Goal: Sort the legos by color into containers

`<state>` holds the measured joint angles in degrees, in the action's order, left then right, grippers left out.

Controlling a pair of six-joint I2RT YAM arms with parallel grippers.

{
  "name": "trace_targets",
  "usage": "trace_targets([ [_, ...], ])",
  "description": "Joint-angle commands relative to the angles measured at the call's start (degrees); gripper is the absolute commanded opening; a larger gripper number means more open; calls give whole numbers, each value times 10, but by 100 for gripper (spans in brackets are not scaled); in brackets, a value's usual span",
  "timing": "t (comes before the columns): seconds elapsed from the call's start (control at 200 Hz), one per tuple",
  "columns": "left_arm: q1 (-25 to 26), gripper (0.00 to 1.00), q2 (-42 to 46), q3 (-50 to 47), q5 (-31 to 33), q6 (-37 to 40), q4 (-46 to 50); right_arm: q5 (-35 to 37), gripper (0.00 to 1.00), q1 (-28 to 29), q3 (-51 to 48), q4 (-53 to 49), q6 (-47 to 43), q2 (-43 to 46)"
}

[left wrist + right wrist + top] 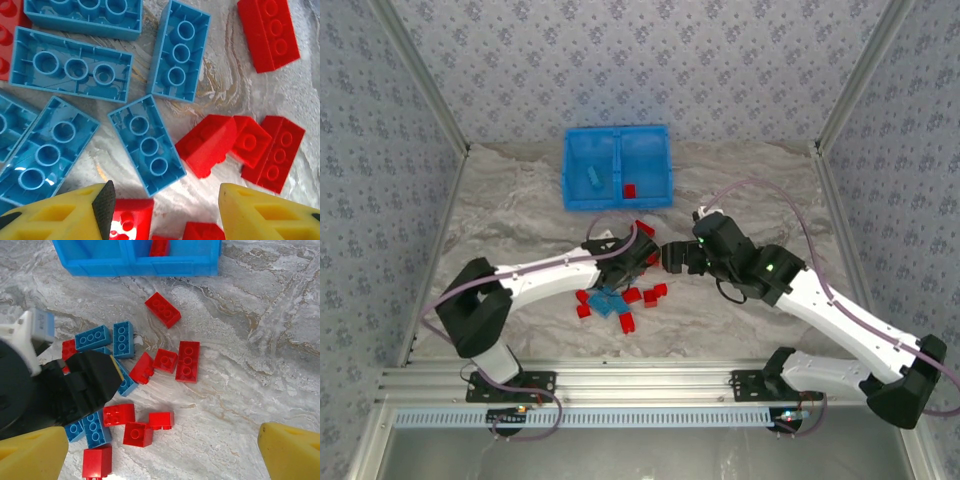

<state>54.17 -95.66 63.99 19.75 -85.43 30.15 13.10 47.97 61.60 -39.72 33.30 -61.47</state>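
Both jaw pairs apart, nothing clamped: left gripper [165, 212] over blue legos [147, 145], right gripper [162, 455] over red legos [187, 360], bin [140, 266] farther.

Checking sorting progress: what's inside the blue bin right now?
One light blue brick in the bin's left compartment, one red brick in its right. Its near wall may hide a strip of floor.

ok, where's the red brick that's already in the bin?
Top view: the red brick lies in the right compartment of the bin, by the near wall just right of the divider; a light blue brick sits in the left compartment.
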Motion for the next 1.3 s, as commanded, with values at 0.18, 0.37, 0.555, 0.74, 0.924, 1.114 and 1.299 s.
trace_targets([
  [0.18, -24, 51, -73, 32, 7, -47, -7, 11, 100, -5, 1, -19, 4, 13],
  [0.37, -32, 51, -113, 43, -24, -29, -33, 11, 100, -9, -1, -23, 3, 14],
  [0.555, -32, 39, -135, 39, -45, -29, -39, 10, 100, -11, 0, -23, 3, 15],
  [0.74, -32, 24, -118, 38, -41, -13, -16, 7, 100, -11, 0, -23, 5, 16],
  [0.924, -32, 21, -46, 84, 13, 58, 58, 6, 100, -11, 1, -23, 7, 19],
  [1.114, -49, 20, 16, 190, 120, 221, 153, 7, 100, -11, 1, -21, 8, 20],
  [1.299, -130, 18, 11, 270, 153, 401, 129, 7, 100, -11, -1, -20, 8, 23],
])
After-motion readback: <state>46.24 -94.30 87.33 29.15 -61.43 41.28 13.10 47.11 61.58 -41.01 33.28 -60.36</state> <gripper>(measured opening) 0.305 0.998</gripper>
